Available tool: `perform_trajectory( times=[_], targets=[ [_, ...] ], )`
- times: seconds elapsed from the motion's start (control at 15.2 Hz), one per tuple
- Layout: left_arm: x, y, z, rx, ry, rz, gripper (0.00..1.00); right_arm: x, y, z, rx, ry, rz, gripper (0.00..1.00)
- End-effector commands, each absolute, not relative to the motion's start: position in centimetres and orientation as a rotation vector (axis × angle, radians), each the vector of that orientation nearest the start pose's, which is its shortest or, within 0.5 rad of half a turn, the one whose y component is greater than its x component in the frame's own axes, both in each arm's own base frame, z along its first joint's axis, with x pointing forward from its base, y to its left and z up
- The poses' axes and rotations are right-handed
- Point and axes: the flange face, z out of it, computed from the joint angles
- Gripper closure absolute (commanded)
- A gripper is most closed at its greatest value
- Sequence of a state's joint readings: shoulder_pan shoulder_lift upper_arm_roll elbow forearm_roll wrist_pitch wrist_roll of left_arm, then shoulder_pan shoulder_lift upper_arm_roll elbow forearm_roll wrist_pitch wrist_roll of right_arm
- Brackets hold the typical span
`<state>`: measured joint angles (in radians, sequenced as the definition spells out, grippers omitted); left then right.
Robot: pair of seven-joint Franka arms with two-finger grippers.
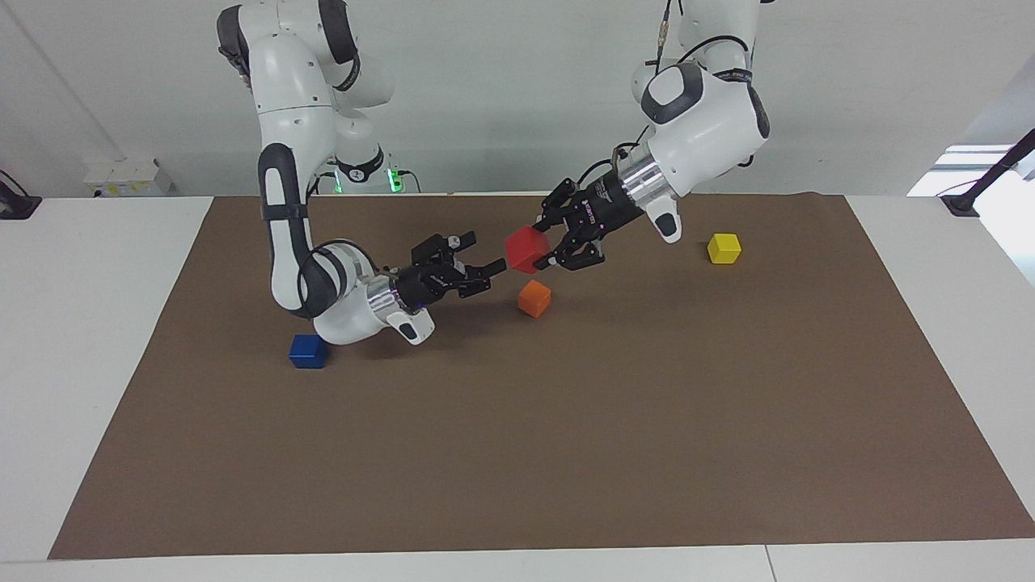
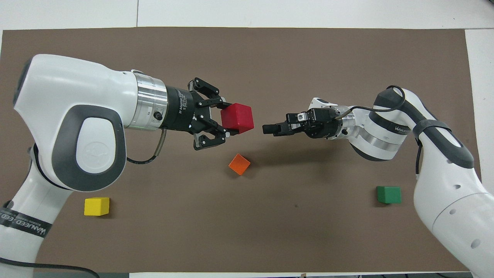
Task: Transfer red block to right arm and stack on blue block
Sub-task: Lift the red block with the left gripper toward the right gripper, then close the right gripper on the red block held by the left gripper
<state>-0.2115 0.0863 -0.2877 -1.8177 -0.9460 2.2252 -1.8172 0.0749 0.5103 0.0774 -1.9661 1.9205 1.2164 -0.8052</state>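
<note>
1. Two grippers face each other in mid-air above the brown mat [image 1: 566, 453]; I have the left gripper [image 1: 543, 246] clamped on the red block [image 1: 526, 249], with most of the cube sticking out past its fingertips toward the right arm [image 1: 279, 218].
2. My right gripper [image 1: 491, 272] points at that cube from the other end; in the facing view its fingers look parted, one tip close to the cube's face; in the overhead view there is a clear gap between them, so I judge it has not yet touched.
3. Both hands hang over the orange cube [image 1: 534, 298], which sits on the mat; the blue block [image 1: 308, 351] lies toward the right arm's end of the table, beside that arm's wrist, and nothing is stacked on it yet.
4. Risk one: the right fingers may not line up with the cube's free faces; a tip would then push the cube askew in the left hold instead of closing around it.
5. Risk two: letting go with the left before the right hold is firm; the cube would drop near the orange cube.
6. Risk three: the right wrist is low beside the blue block; a careless swing could knock it.
7. Yellow cube [image 1: 724, 247] and green cube [image 2: 388, 194] are well apart from all this.
</note>
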Motion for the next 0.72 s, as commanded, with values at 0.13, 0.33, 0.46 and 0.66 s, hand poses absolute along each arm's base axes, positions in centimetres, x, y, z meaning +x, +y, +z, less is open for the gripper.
perform_trajectory(
  times=[0.13,0.33,0.46,0.66],
  targets=[
    [50.2,-31.0,50.7,1.387,1.716,-0.855,1.00,56.2,21.3,32.1,-1.025,0.000,0.105,0.00],
    [49.5,-31.2,50.0,1.395,1.662,-0.859,1.00,56.0,21.8,32.1,-1.014,0.008,0.105,0.00],
    [48.9,-32.0,50.0,1.435,1.622,-0.848,1.00,56.0,21.8,32.1,-1.015,0.009,0.105,0.00],
    [48.5,-32.8,49.6,1.473,1.588,-0.841,1.00,56.1,21.8,32.1,-1.016,0.011,0.103,0.00]
  ],
)
